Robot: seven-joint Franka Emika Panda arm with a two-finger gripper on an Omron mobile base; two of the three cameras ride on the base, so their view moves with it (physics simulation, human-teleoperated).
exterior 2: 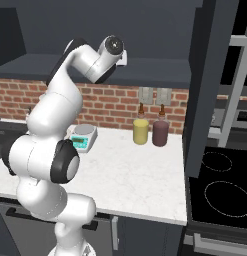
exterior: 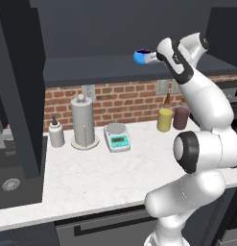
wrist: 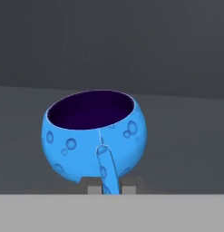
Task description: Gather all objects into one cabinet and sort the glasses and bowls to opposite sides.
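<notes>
Blue mug (wrist: 93,136) up in the cabinet, pinched by the tool

So the arm's reaching high into the open dark cabinet (exterior: 120,69) above the tabletop (exterior: 91,180), and the tool (wrist: 105,185) looks squeezed right down on the mug's little stem or handle, a thin grip. From the left side the mug seems to be at shelf level, though I can't really tell if it's resting or just lifted. My guess: this is the pick-up step for moving it to the glasses' side. Next move needs a small clean lift and a slow sideways carry without tipping it.
</notes>
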